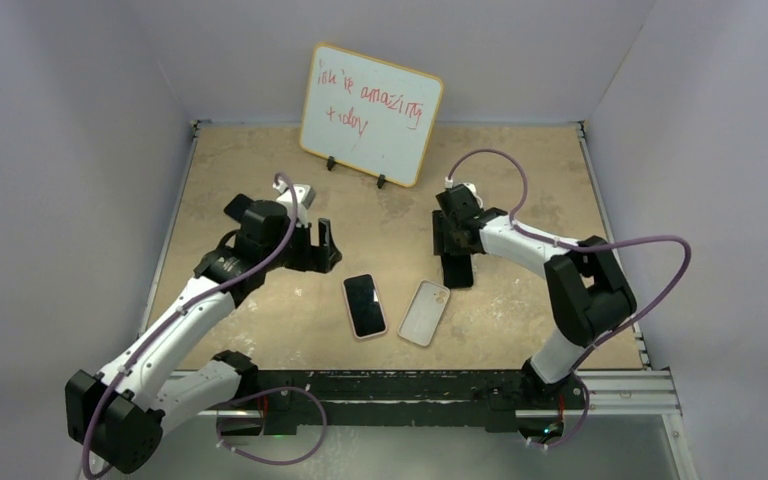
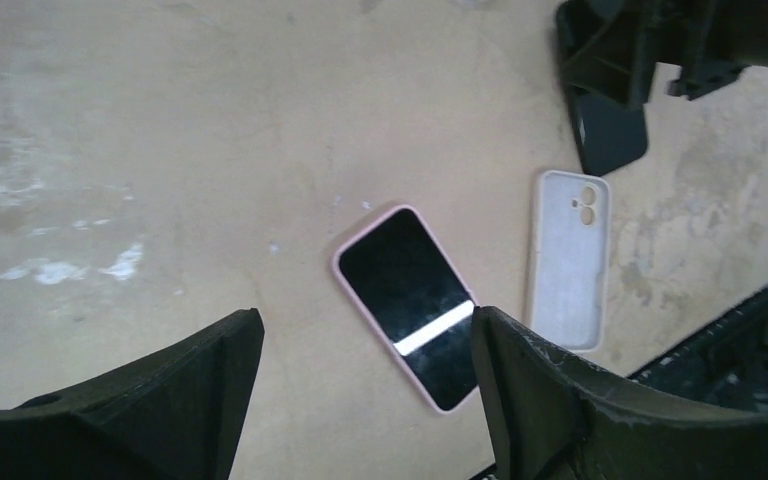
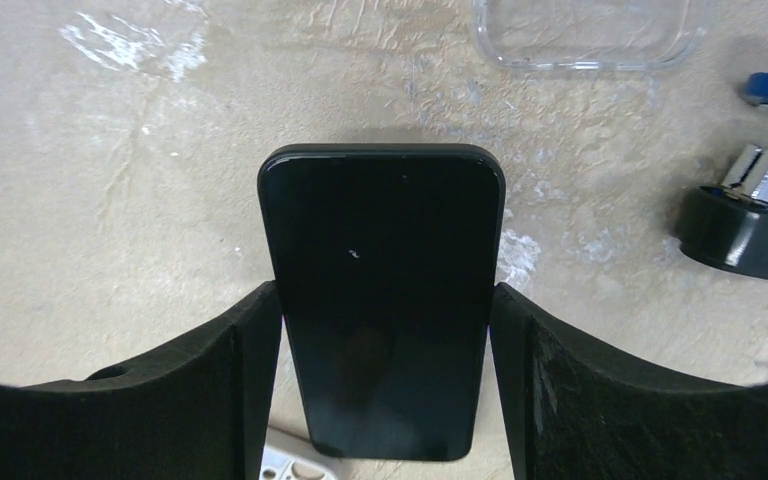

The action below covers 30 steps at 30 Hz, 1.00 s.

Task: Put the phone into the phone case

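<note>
A black phone [image 1: 457, 271] sits between the fingers of my right gripper [image 1: 457, 245], which is shut on its sides; in the right wrist view the phone [image 3: 385, 300] fills the gap of that gripper [image 3: 385, 290] just above the table. An empty white phone case [image 1: 425, 312] lies open side up to the phone's near left; it also shows in the left wrist view [image 2: 568, 258], and its corner shows in the right wrist view [image 3: 295, 466]. My left gripper [image 1: 325, 245] is open and empty above the table, seen in its own view [image 2: 365, 320].
A second phone in a pink case [image 1: 365, 305] lies screen up left of the white case, also in the left wrist view [image 2: 405, 300]. A whiteboard [image 1: 370, 100] stands at the back. A black and blue stapler [image 3: 745, 225] lies near the right gripper. A metal rail [image 1: 410, 385] runs along the near edge.
</note>
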{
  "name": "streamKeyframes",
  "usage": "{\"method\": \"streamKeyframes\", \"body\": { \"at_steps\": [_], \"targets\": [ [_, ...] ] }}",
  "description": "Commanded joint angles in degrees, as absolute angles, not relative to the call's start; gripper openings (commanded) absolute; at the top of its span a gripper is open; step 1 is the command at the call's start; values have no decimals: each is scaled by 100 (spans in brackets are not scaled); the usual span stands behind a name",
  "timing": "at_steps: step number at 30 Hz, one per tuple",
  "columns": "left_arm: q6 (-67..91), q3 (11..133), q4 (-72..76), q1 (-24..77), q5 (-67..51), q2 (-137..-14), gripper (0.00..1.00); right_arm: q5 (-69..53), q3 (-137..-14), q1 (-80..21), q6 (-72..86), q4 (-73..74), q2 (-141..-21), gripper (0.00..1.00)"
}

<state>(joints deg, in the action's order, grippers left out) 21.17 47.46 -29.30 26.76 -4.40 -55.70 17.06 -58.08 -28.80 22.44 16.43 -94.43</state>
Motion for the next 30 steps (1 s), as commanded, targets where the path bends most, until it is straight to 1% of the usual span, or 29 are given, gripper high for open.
{"method": "streamKeyframes", "body": {
  "at_steps": [1,3,6,8,9,11,18,21,25,27,28,30],
  "targets": [
    [2680,4412,-2018,2753,-1800,-5926,77,1719,-5880,-2822,2117,1467,-9713,35],
    [2853,4330,-1765,2871,-1977,-6122,74,1642,-5789,-2800,2095,1350,-9782,40],
    [2993,4349,-1597,3132,-1915,-6364,74,1514,-5681,-2773,2069,1258,-9813,47],
    [3087,4343,-1455,3304,-1813,-6464,74,1453,-5617,-2777,2029,1244,-9789,55],
    [3137,4334,-1375,3392,-1775,-6518,74,1402,-5583,-2781,2004,1263,-9777,63],
    [3244,4337,-1226,3543,-1746,-6654,73,1332,-5501,-2777,1964,1291,-9725,72],
    [3485,4396,-886,4130,-1507,-7084,72,1043,-5147,-2782,1928,1393,-9563,87],
    [3568,4399,-630,4306,-1505,-7311,72,1027,-5162,-2782,1959,1483,-9522,86],
    [3695,4489,-351,4578,-1489,-7679,71,1000,-5219,-2777,2031,1606,-9595,79],
    [3738,4508,-205,4694,-1443,-7861,70,912,-5177,-2777,2042,1484,-9610,73],
    [3755,4509,-150,4740,-1409,-7943,70,906,-5169,-2777,2043,1439,-9649,67],
    [3800,4489,-90,4832,-1329,-8104,68,918,-5201,-2773,2037,1416,-9736,59]
  ]
}}
